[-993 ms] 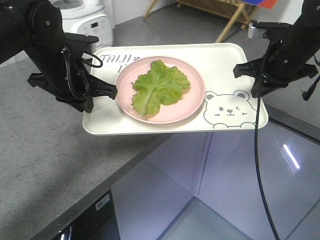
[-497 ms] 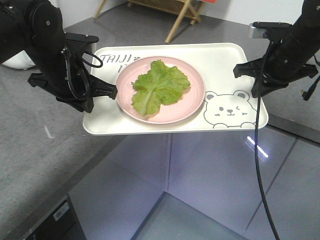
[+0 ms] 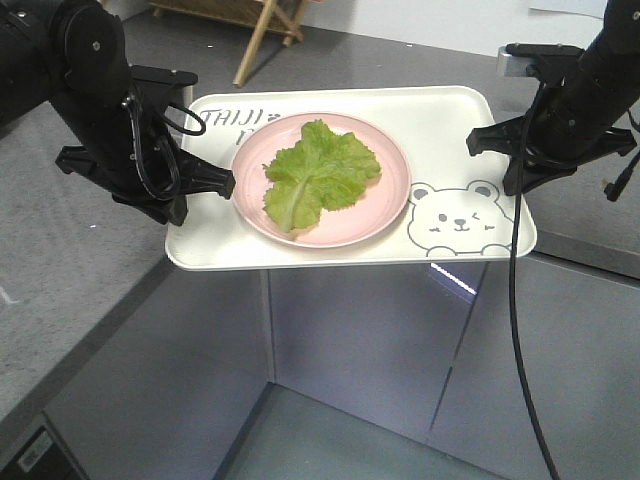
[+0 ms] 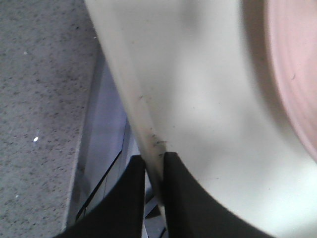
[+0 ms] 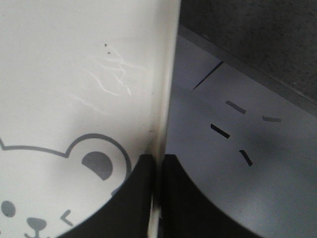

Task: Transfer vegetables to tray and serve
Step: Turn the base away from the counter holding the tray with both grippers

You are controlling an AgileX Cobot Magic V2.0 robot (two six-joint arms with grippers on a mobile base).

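Green lettuce [image 3: 318, 172] lies on the bear-printed cream tray [image 3: 440, 130].

A grey speckled stone worktop [image 3: 60, 250] fills the left side of the front view, its front edge running diagonally toward the lower left corner. A second stretch of grey speckled surface [image 3: 590, 235] lies at the right edge. Below both edges, glossy pale grey cabinet panels [image 3: 370, 340] meet at an inside corner and are divided by thin seams. A short bright streak of reflected light [image 3: 460, 283] shows on one panel face. Toward the worktop's far edge, a light wooden folding frame [image 3: 256, 40] stands on the grey stone [image 3: 400, 60], with a white wall [image 3: 450, 18] behind. A dark unit with a small white label [image 3: 32, 455] sits under the worktop's lower left corner.
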